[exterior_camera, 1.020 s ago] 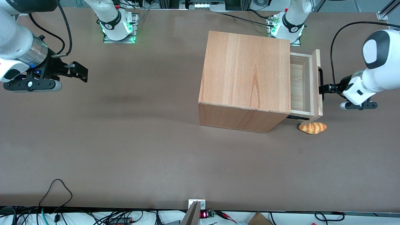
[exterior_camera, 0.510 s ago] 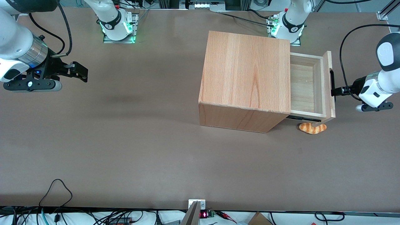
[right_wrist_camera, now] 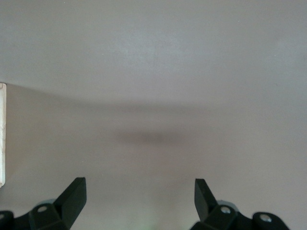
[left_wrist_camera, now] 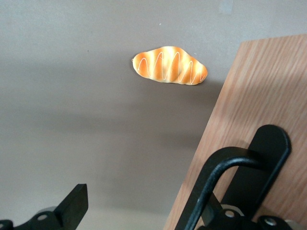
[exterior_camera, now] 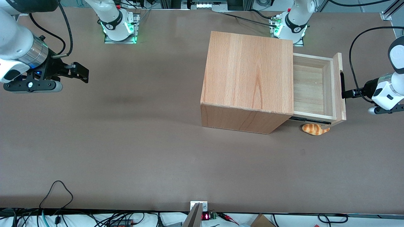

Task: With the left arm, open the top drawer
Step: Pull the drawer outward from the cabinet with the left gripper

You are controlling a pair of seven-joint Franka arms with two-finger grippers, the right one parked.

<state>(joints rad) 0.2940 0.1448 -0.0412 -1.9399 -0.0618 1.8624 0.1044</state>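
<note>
Front view: I see the drawer [exterior_camera: 315, 88] pulled well out of the cabinet [exterior_camera: 249, 78] toward the working arm's end of the tabletop [exterior_camera: 142, 142], its pale plank floor open to view. The handle [exterior_camera: 342, 85] is only a thin black strip on the drawer's front panel, and the claw [exterior_camera: 347, 93] meets it toward its lower end; the contact itself is too small for me to read there. The left arm [exterior_camera: 389, 91] is cut off by the picture's edge. A bread roll [exterior_camera: 315, 128] lies on the tabletop nearer the camera than the drawer, partly hidden under the drawer's corner.

From the left wrist I get the handle [left_wrist_camera: 240, 182] close up against the drawer's wood front [left_wrist_camera: 259, 110], with one finger [left_wrist_camera: 74, 206] standing well apart from it and the other finger hidden behind the handle. So the claw is wide, hooked around the bar, not pinching it. The roll [left_wrist_camera: 170, 65] shows whole here.

Against half a second ago, the drawer has come out a little farther, the claw has gone with it, and about as much of the roll is covered.
</note>
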